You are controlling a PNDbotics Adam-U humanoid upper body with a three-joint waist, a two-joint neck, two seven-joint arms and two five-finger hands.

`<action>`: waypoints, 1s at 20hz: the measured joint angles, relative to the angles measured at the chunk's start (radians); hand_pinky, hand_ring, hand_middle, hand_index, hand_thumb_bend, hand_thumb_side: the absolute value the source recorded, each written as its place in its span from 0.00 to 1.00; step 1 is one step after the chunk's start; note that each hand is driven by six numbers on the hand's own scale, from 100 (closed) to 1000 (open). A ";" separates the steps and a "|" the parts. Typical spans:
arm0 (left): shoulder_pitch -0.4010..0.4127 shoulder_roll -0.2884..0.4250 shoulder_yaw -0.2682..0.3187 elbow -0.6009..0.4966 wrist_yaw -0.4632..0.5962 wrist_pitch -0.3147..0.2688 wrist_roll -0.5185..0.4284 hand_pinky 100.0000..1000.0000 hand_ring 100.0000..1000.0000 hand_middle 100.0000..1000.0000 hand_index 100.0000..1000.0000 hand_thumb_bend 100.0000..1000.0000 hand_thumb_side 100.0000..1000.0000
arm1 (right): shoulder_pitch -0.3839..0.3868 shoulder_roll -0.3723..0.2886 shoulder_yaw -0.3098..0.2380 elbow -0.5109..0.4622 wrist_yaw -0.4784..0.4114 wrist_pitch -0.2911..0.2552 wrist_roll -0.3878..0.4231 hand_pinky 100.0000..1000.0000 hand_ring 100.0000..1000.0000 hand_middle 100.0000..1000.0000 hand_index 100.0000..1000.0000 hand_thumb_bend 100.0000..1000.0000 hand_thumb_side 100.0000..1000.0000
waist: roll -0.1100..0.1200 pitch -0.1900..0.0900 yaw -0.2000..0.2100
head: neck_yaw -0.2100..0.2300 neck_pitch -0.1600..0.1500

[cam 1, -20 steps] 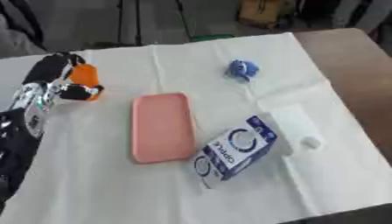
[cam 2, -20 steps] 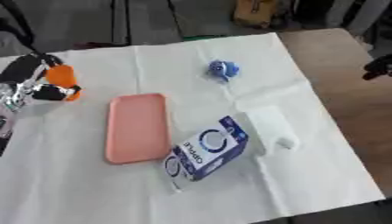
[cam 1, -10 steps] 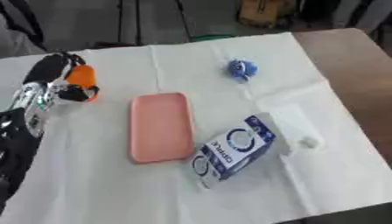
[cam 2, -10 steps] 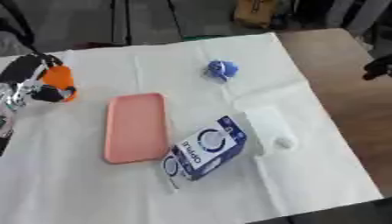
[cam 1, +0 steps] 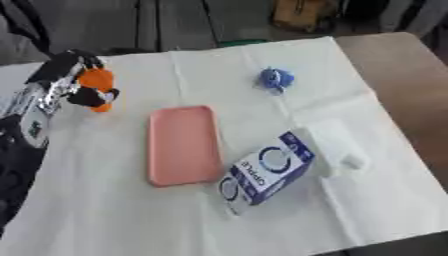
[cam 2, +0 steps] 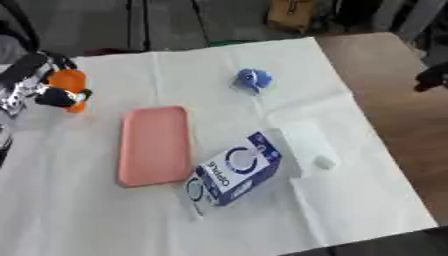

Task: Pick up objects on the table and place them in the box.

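The left hand (cam 1: 80,85) is at the left edge of the white cloth (cam 1: 262,210), with its fingers curled around an orange object (cam 1: 96,82). The pink tray (cam 1: 182,145) lies in the middle, and just right of it are a blue-and-white carton (cam 1: 267,167) and a white object (cam 1: 332,147) touching it; a small blue object (cam 1: 276,79) sits farther back. The right hand (cam 2: 432,77) shows only as a dark shape at the right edge, so I cannot tell its state.

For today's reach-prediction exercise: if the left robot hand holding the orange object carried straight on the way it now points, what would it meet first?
The left robot hand, curled round the orange object, points toward the table's middle. Probably only bare white cloth first, then possibly the pink tray; depth is unclear.
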 measured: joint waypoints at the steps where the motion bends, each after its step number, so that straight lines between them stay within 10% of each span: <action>1: -0.002 0.001 -0.011 -0.026 0.019 -0.006 -0.016 0.51 0.46 0.52 0.74 0.21 0.23 | 0.000 0.000 0.000 0.000 0.000 0.000 0.000 0.40 0.45 0.72 0.92 0.24 0.59 | 0.000 0.000 0.000 | 0.000 0.000; 20: 0.009 -0.017 -0.314 -0.268 0.087 -0.189 -0.237 0.53 0.50 0.55 0.76 0.41 0.29 | -0.006 0.000 0.000 0.000 0.000 0.001 0.003 0.40 0.45 0.72 0.92 0.24 0.59 | 0.009 0.000 -0.013 | 0.002 0.000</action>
